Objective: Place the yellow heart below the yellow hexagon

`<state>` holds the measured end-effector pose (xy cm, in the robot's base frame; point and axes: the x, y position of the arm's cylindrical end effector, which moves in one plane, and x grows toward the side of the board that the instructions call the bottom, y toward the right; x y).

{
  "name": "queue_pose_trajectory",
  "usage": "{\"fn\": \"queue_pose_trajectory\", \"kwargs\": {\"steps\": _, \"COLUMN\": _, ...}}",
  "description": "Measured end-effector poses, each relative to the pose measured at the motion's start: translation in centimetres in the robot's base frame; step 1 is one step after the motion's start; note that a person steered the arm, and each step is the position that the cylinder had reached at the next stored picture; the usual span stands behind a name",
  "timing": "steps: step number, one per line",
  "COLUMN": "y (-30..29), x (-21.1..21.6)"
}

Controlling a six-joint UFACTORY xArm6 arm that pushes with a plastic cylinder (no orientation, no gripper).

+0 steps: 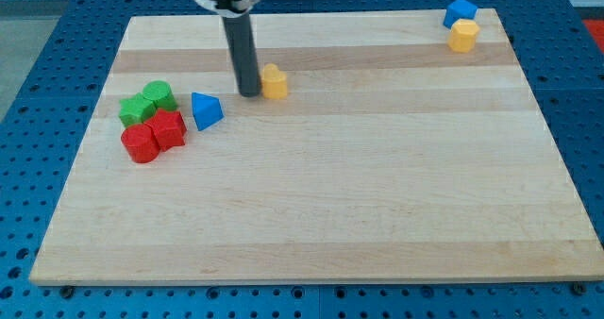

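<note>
Camera view: desk (pixel 377 225) carries two yellow, two blue, two green, two red blocks. My tip (pixel 249 93) touches the yellow heart (pixel 275 81); the yellow hexagon (pixel 462 36) sits top right. No pincer, no writing.

My tip (pixel 249 93) stands on the far left part of the wooden board (pixel 311 215), just left of the yellow heart (pixel 275 81), nearly touching it, so nothing blocks me there. Left of me the blue triangle (pixel 206 109) sits near, and beyond it a tight cluster closes that side: two green blocks (pixel 149 102) packed against two red blocks (pixel 155 136). Rightward past the heart, the board lies open all the way to the far right corner, where the yellow hexagon (pixel 463 35) touches a blue block (pixel 461 11) behind it. The whole near half of the board gives free passage.
</note>
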<state>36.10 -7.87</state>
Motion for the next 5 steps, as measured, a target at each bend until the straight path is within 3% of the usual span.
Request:
{"fn": "queue_pose_trajectory", "kwargs": {"steps": 2, "y": 5.5, "x": -1.7}}
{"fn": "queue_pose_trajectory", "kwargs": {"steps": 5, "y": 5.6, "x": -6.9}}
